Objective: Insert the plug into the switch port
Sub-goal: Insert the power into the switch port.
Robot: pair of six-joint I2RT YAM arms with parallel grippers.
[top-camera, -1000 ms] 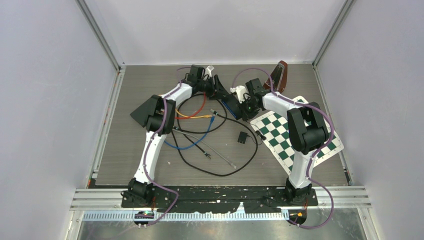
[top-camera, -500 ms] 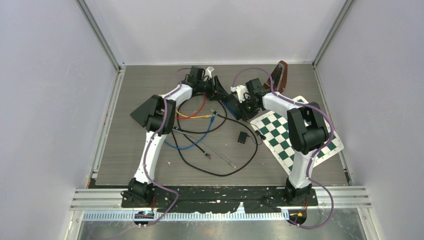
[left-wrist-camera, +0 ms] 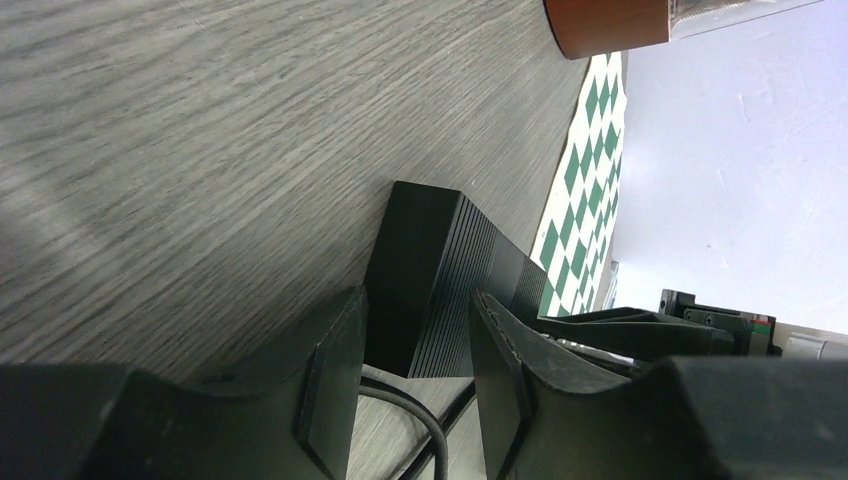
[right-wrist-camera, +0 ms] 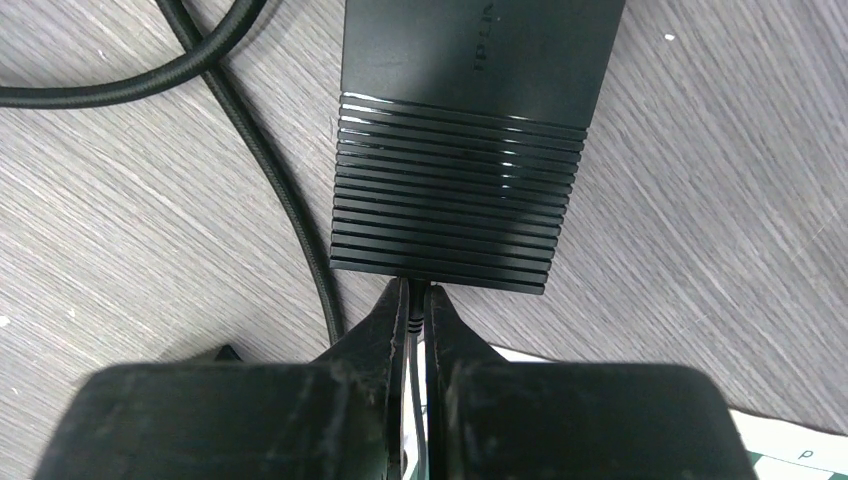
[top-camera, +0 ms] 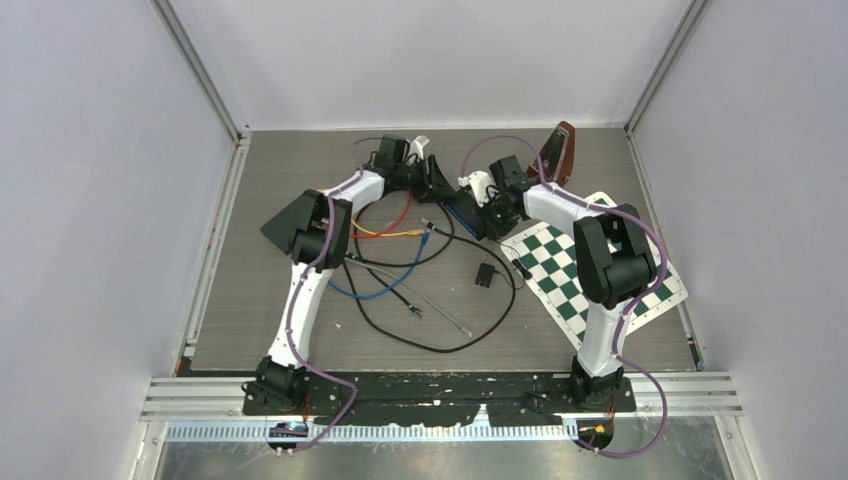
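Note:
The switch (right-wrist-camera: pixel 468 130) is a black ribbed box lying on the grey wood table; it also shows in the top view (top-camera: pixel 461 212) and in the left wrist view (left-wrist-camera: pixel 432 270). My left gripper (left-wrist-camera: pixel 418 375) straddles one end of it, with a finger against each side. My right gripper (right-wrist-camera: pixel 416 300) is shut on the small black plug (right-wrist-camera: pixel 413 303), whose thin cable runs back between the fingers. The plug's tip meets the switch's near ribbed edge; the port itself is hidden. In the top view the left gripper (top-camera: pixel 438 183) and the right gripper (top-camera: pixel 486 215) flank the switch.
A green-and-white chequered mat (top-camera: pixel 585 275) lies to the right. A brown object (top-camera: pixel 563 150) stands at the back. Loose red, orange, blue, grey and black cables (top-camera: pixel 405 255) and a small black adapter (top-camera: pixel 485 274) lie in the table's middle. A thick black cable (right-wrist-camera: pixel 270 160) runs beside the switch.
My right gripper has edged slightly to the left, toward the switch. The left arm and the cables have not visibly moved.

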